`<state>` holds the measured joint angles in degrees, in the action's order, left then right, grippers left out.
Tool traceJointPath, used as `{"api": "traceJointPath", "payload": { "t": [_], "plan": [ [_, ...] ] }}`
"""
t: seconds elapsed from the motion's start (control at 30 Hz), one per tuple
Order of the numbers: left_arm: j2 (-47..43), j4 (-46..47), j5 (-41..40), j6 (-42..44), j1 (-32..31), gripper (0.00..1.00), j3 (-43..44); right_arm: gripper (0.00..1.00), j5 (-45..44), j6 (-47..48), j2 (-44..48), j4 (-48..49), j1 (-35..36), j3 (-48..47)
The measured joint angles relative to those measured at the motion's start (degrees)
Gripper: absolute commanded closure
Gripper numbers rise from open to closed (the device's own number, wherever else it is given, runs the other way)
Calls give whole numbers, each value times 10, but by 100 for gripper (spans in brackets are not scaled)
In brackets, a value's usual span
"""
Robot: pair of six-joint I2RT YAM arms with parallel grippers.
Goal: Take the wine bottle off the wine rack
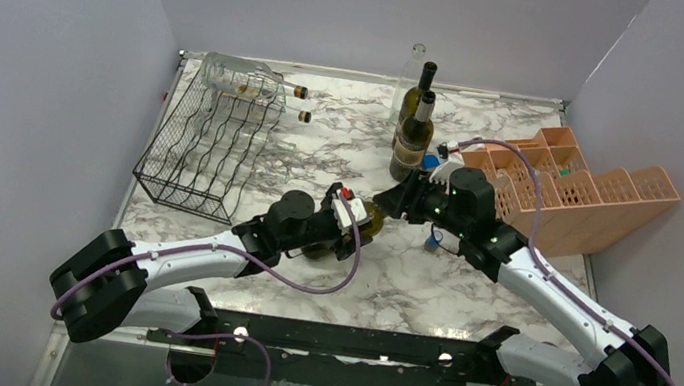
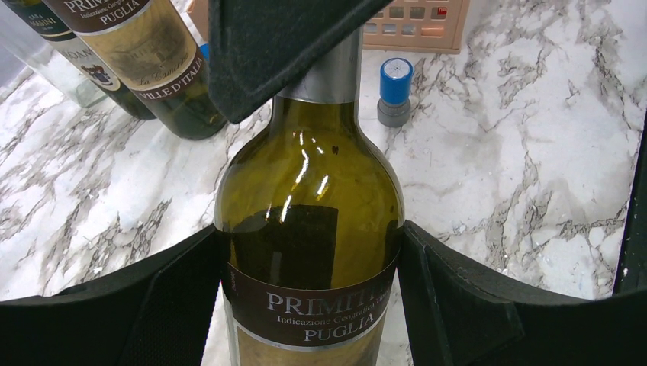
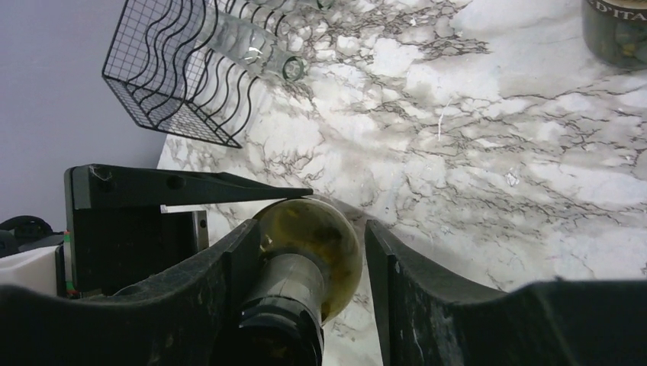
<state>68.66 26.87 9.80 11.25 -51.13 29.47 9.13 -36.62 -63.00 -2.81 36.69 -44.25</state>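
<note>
A green wine bottle (image 1: 371,220) with a brown "Primitivo Puglia" label (image 2: 309,198) is over the middle of the marble table, away from the black wire wine rack (image 1: 204,143). My left gripper (image 1: 352,225) is shut on its body at the label (image 2: 311,232). My right gripper (image 1: 395,201) straddles the bottle's neck (image 3: 290,297). Its jaws are open (image 3: 311,229): one finger is against the neck, with a gap at the other. The rack (image 3: 175,76) stands at the far left with clear glass bottles (image 1: 243,78) lying on its top.
Two upright dark wine bottles (image 1: 413,137) and a clear bottle (image 1: 414,67) stand at the back centre. A salmon-orange compartment crate (image 1: 580,191) lies at the right. A small blue-topped grey object (image 2: 395,91) stands on the marble near the crate. Grey walls enclose the table.
</note>
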Motion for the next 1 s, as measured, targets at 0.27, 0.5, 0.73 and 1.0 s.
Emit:
{"api": "traceJointPath", "payload": {
  "t": [0.27, 0.5, 0.73, 1.0],
  "plan": [
    [0, -2, -4, -15, 1, 31, 0, 75, 32, 6, -30, 34, 0, -1],
    [-3, -2, 2, -28, 1, 1, 2, 88, 25, 22, -30, 21, 2, -11],
    [-62, 4, 16, -30, 0, 1, 20, 90, -56, 91, -22, -67, 4, -80],
    [-110, 5, -51, -33, 0, 1, 20, 90, -198, 170, -38, -163, 3, -174]
  ]
}}
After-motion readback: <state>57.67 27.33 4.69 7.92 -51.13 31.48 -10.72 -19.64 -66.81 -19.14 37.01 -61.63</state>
